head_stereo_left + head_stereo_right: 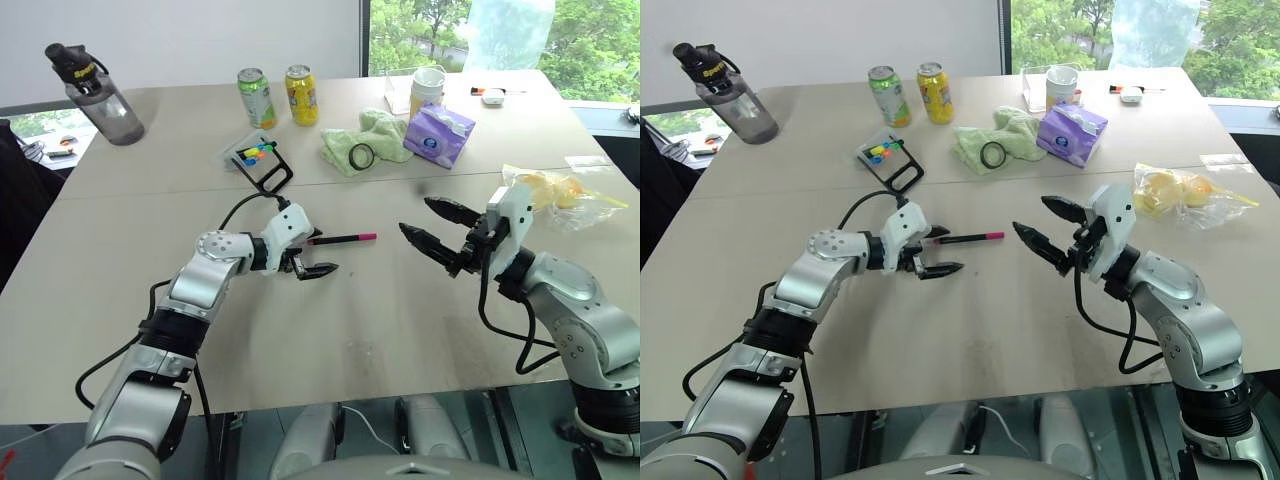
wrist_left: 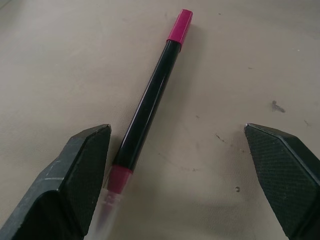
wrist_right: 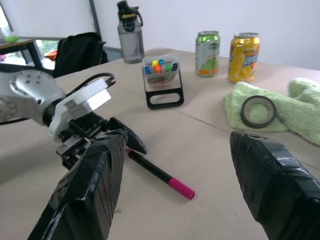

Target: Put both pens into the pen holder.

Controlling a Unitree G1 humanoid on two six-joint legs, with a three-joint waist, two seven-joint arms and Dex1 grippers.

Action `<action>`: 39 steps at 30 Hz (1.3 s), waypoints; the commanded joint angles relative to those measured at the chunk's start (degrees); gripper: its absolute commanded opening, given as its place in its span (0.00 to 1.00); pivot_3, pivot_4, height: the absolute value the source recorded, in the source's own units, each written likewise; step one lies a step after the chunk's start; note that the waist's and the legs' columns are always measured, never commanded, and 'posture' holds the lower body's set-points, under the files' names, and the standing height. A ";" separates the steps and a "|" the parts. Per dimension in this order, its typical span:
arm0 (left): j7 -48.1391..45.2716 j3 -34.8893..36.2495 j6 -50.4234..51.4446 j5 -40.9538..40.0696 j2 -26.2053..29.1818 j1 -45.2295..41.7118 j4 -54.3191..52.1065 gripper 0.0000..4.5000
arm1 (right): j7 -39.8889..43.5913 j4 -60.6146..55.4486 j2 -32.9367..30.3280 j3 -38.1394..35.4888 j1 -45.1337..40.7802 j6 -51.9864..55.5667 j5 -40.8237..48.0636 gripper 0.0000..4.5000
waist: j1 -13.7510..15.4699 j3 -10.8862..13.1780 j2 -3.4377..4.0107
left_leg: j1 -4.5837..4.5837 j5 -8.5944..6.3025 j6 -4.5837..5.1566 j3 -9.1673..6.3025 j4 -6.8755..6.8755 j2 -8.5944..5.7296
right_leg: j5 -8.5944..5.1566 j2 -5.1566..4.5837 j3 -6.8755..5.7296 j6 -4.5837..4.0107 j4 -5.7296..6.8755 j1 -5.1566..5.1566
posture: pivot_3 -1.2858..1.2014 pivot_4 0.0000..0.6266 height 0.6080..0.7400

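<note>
A black pen with pink ends lies flat on the beige table, near its middle. My left gripper hangs low over the pen's near end, open; in the left wrist view the pen lies between the two fingers, close beside one finger, and neither touches it. Level with it, further right, my right gripper points toward the pen, open and empty. The pen holder, a clear box with a black loop frame, stands further back on the left with several coloured marker tips showing inside.
Behind the holder stand a green can and a yellow can; a grey water bottle is at the far left. A green cloth with a tape roll, a purple tissue pack and a fruit bag sit right.
</note>
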 commanded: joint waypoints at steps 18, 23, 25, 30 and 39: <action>-2.78 1.04 0.87 1.91 -2.07 -5.26 4.07 0.98 | 1.69 -2.52 -4.90 2.48 5.29 0.37 -3.64 0.80 | -0.22 -0.02 -0.03 | 0.03 0.00 0.00 0.09 0.06 0.00 | 0.00 -0.01 0.09 0.00 0.15 -0.04 | 0.52 0.24 1.00; -4.22 2.58 2.39 0.38 -0.07 -2.96 -0.11 0.98 | 2.54 -1.61 -5.48 2.85 5.06 0.00 -4.61 0.80 | -0.10 -0.02 -0.03 | 0.02 -0.01 0.00 0.08 0.06 0.00 | 0.00 -0.02 0.08 0.00 0.14 -0.05 | 0.52 0.24 1.00; -4.54 3.64 3.10 -0.21 1.28 -1.03 -2.18 0.98 | 2.90 -0.38 -5.33 3.23 3.73 -0.28 -5.08 0.80 | -0.12 -0.02 -0.03 | 0.02 -0.01 0.00 0.08 0.06 0.00 | 0.00 -0.02 0.08 0.00 0.13 -0.04 | 0.52 0.24 1.00; -4.08 3.00 4.20 1.27 3.33 2.33 -3.57 0.98 | 4.06 1.97 -4.73 4.17 1.64 -1.00 -5.85 0.80 | 0.00 -0.02 -0.03 | 0.03 -0.01 0.00 0.06 0.06 0.01 | 0.00 -0.02 0.07 0.00 0.14 -0.05 | 0.52 0.24 1.00; -2.22 3.73 2.04 1.75 1.33 3.66 6.58 0.51 | 5.69 2.44 -5.18 4.58 0.15 -1.09 -6.17 0.80 | -0.13 -0.21 -0.09 | 0.15 -0.01 0.00 0.08 0.07 0.00 | 0.00 -0.03 0.09 0.00 0.14 0.06 | 0.52 0.24 1.00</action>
